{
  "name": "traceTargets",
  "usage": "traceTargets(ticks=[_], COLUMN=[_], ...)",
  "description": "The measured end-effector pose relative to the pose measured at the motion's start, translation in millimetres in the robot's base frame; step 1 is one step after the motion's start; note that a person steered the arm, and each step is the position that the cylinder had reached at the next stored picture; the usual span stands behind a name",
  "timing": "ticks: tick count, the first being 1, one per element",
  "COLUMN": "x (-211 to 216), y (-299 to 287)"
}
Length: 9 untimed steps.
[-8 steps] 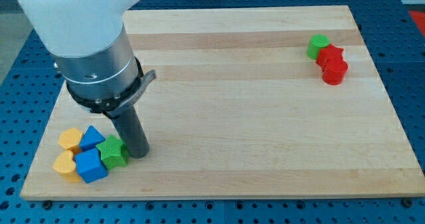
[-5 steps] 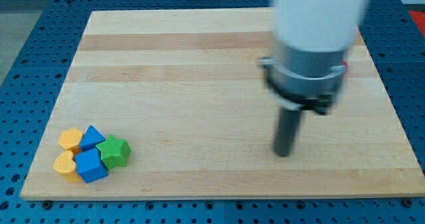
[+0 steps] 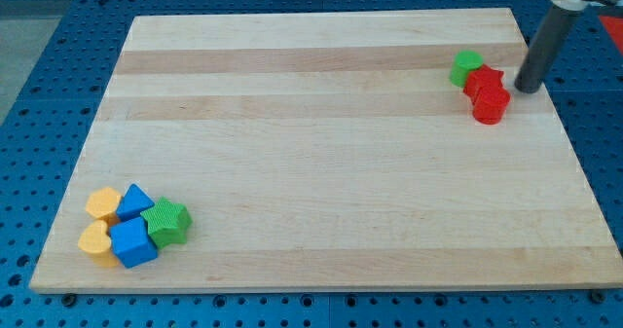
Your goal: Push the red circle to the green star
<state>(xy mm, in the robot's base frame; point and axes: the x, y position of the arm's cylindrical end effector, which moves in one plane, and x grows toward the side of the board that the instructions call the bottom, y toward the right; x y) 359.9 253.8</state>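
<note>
Here, in the camera view, my tip stands at the board's right edge, just right of the red circle, which sits near the view's top right against a second red block. The rod has no pincer to open or close. The green star lies far off at bottom left (among yellow and blue blocks), so the arm should get behind the circle's upper right and push diagonally, steadily.

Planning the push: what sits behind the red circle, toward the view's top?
Behind the red circle sits another red block, touching; then a green block. My tip stands right.
</note>
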Motion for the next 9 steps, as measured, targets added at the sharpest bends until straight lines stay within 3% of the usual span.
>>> traceTargets(ticks=[3, 5, 7, 9], x=[50, 95, 111, 161], y=[-46, -46, -128, -131])
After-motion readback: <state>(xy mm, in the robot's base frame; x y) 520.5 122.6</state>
